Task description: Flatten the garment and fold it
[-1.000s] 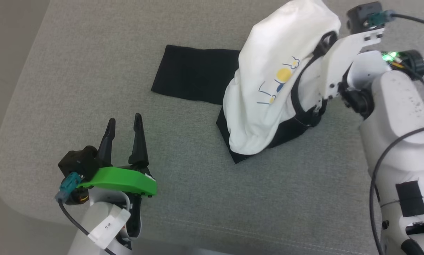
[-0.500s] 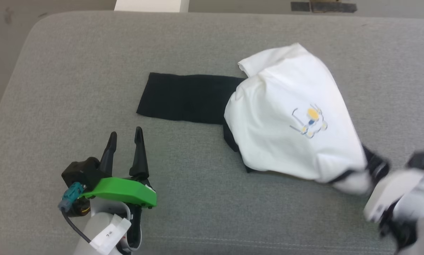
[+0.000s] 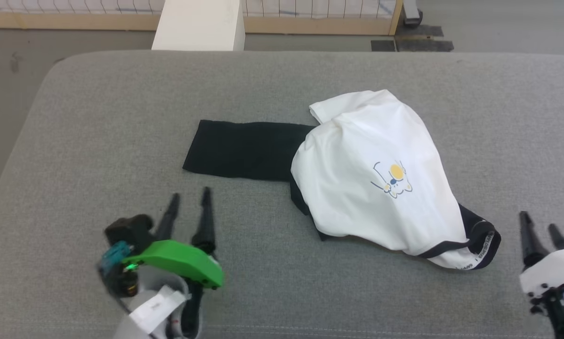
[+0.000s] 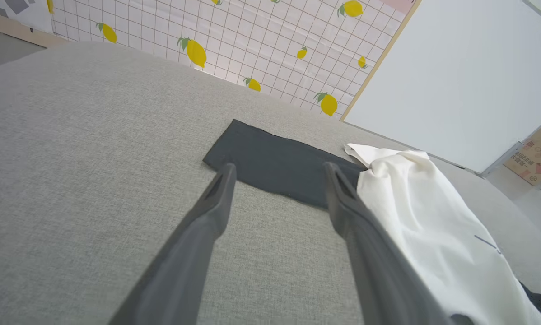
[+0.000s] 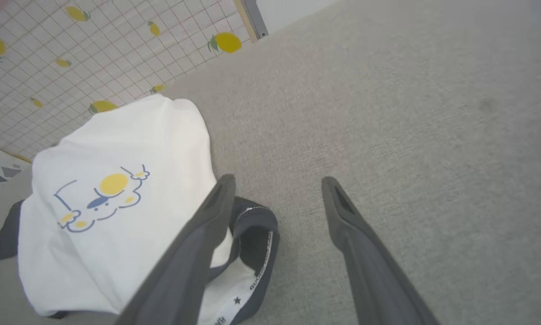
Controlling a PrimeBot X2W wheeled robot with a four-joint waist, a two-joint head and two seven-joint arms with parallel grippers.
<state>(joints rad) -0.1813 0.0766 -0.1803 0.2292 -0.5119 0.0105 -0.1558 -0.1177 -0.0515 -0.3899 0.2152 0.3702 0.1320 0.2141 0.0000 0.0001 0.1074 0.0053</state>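
Left claw (image 3: 190, 194), right claw (image 3: 538, 220) (both spread wide, empty)

- Garment (image 3: 357, 188): white body, one black sleeve (image 3: 244, 149), black-trimmed collar (image 3: 484, 240); print (image 3: 394, 179) in blue line with a yellow circle.
- Cushion (image 3: 122, 117) under the garment: plain grey weave.
- Wall panel (image 4: 207, 40) beyond the garment: white grid, yellow lemons, green leaves.
- Left gripper (image 3: 190, 193), left of the garment: dark fingers (image 3: 205, 216), bright green bracket (image 3: 178, 261).

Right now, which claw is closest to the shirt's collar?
The right claw, beside the black-trimmed collar. The left claw, with the green cover, sits farther off near the flat black sleeve.
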